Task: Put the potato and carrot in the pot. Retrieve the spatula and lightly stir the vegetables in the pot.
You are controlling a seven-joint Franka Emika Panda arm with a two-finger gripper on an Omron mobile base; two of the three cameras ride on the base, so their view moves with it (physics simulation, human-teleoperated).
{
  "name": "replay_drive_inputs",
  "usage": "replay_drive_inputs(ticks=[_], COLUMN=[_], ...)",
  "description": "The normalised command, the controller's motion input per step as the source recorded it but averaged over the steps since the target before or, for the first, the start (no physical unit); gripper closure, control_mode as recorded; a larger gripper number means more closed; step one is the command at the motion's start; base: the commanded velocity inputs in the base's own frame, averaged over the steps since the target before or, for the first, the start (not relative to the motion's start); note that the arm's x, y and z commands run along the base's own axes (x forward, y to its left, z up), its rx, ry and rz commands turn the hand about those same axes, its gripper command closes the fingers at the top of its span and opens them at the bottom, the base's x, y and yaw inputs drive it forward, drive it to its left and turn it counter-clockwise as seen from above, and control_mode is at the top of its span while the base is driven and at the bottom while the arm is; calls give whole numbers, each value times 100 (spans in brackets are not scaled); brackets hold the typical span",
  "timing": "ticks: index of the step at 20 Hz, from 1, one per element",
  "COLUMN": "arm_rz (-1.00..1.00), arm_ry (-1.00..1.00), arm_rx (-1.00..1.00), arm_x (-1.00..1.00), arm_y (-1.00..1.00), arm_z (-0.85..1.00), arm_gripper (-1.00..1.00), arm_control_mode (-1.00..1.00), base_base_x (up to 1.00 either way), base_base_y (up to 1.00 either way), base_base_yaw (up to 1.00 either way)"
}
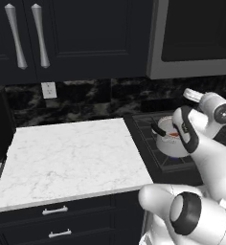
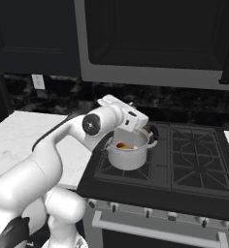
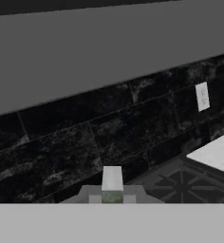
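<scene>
The steel pot (image 1: 168, 143) (image 2: 128, 156) stands on the stove's front left burner. Inside it, the orange carrot (image 1: 174, 135) (image 2: 122, 145) lies on the pale bottom. The potato is beside the carrot. My gripper (image 1: 191, 94) (image 3: 112, 197) hovers just above the pot, level, pointing at the black backsplash. In the hand view its fingers are shut on the spatula (image 3: 112, 178), whose light-grey end sticks straight out between them.
The black stove (image 2: 194, 160) has bare grates to the right of the pot. A white marble counter (image 1: 72, 158) stretches to the left. A grey hood (image 2: 155, 43) and dark cabinets (image 1: 76, 38) hang overhead. An outlet (image 1: 49, 89) sits on the backsplash.
</scene>
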Motion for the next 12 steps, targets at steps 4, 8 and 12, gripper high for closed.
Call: replay_drive_inputs(ticks=[4,8,12], arm_rz=[-13,-9,-3], arm_ry=[20,19,5], arm_rx=[0,0,1], arm_x=[0,9,49], arm_y=[0,0,1], arm_z=[-26,-35,-30], arm_gripper=[100,100,100], arm_control_mode=[-100,-100,-100], base_base_x=[0,0,0], base_base_y=[0,0,0], base_base_yaw=[0,0,0])
